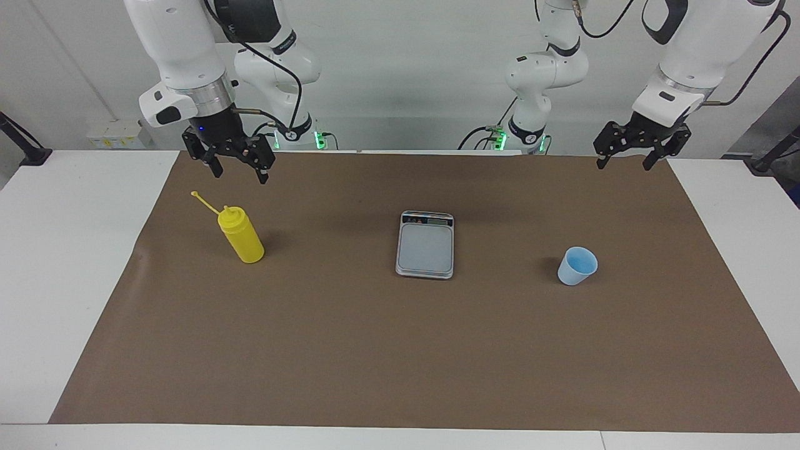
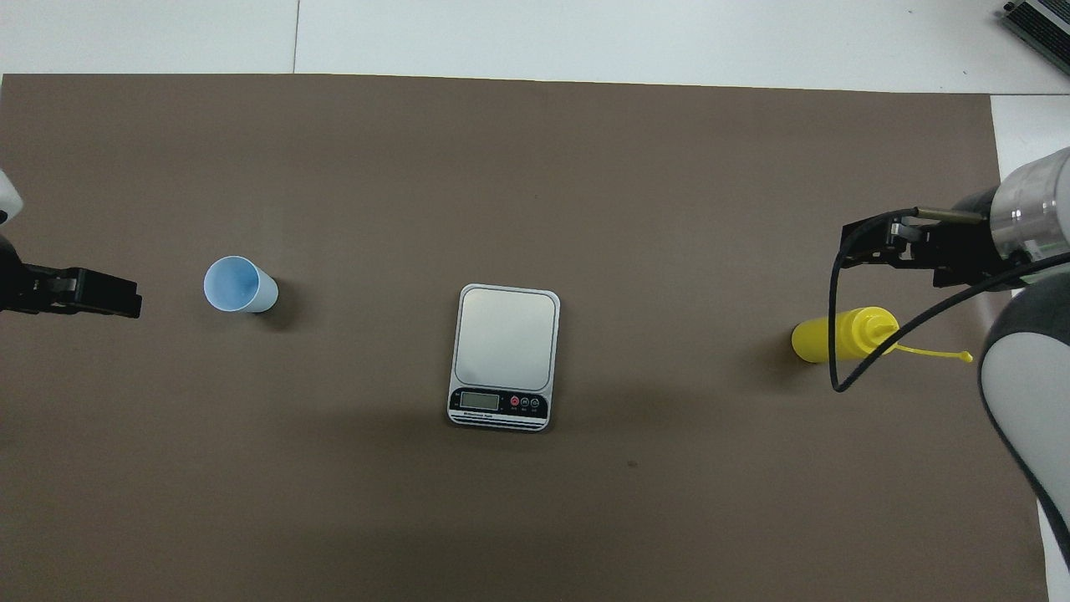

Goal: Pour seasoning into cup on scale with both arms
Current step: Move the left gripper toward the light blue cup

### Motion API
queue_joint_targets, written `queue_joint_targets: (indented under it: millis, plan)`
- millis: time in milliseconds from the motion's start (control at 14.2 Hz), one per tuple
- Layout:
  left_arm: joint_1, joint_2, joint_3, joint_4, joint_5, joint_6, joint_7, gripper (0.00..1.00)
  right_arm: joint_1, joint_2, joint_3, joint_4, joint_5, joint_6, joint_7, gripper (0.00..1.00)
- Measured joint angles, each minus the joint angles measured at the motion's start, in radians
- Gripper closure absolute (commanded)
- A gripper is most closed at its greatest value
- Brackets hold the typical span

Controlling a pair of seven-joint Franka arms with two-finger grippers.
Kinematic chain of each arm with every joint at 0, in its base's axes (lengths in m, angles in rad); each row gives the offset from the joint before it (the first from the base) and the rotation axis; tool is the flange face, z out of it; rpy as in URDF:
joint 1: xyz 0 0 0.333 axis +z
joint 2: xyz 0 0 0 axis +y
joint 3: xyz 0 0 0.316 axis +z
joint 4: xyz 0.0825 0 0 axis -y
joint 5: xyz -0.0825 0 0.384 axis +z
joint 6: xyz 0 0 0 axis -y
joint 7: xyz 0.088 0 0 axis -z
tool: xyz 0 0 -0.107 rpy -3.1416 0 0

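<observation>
A yellow seasoning bottle (image 1: 242, 236) stands upright toward the right arm's end of the brown mat, a silver-grey scale (image 1: 425, 244) lies flat mid-table with nothing on it, and a light blue cup (image 1: 577, 265) sits upright toward the left arm's end.

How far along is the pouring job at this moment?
Nothing looks done yet. The cup stands on the mat toward the left arm's end, off the scale, whose platform is bare. The bottle stands untouched toward the right arm's end. Both hands are open and hold nothing: the right hand hangs near the bottle, the left hand waits. Left: cup onto scale, then pouring.
</observation>
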Motion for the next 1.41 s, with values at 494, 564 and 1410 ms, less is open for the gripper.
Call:
queue_joint_targets:
  millis: [494, 564, 1410]
  plan:
    - [0.0, 0.001, 0.0, 0.0, 0.0, 0.0, 0.0, 0.0, -0.001, -0.019, 0.0, -0.033, 0.0, -0.057, -0.093, 0.0]
    - [0.0, 0.001, 0.0, -0.001, 0.0, 0.0, 0.0, 0.0, -0.001, -0.019, 0.0, -0.034, 0.0, -0.056, -0.093, 0.0]
    - [0.047, -0.008, 0.023, -0.239, 0.0, 0.297, -0.005, 0.0, -0.003, -0.019, 0.0, -0.034, 0.0, -0.056, -0.094, 0.0]
